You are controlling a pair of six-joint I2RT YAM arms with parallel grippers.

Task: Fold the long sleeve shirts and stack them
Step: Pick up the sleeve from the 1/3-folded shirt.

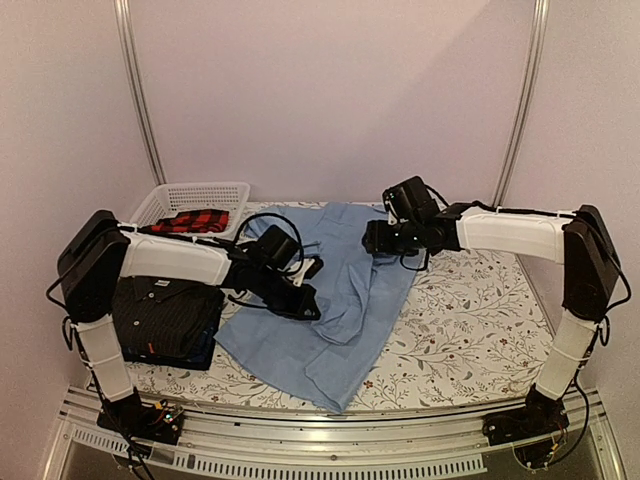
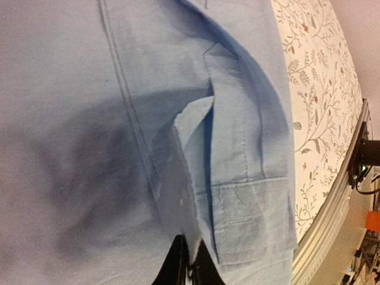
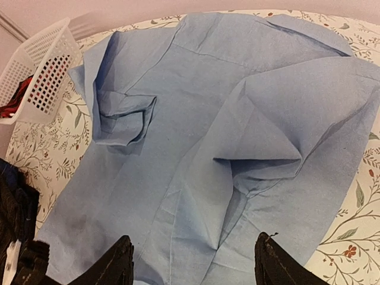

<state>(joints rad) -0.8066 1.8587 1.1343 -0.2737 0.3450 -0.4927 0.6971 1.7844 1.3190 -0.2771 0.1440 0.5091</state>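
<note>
Overhead, the light blue shirt (image 1: pixel 345 300) lies rumpled across the middle of the floral tabletop (image 1: pixel 470 320). The left claw (image 1: pixel 305 303) is down on its left side and the right claw (image 1: pixel 372 240) is over its far right part. Folded dark shirts (image 1: pixel 165 318) sit stacked at the near left, with a white basket (image 1: pixel 190 195) behind them.

From the left wrist, the fingers (image 2: pixel 175 270) seem clenched on a cuff (image 2: pixel 249 217) edge.

From the right wrist, that claw hangs released, wide apart above the cloth.
</note>
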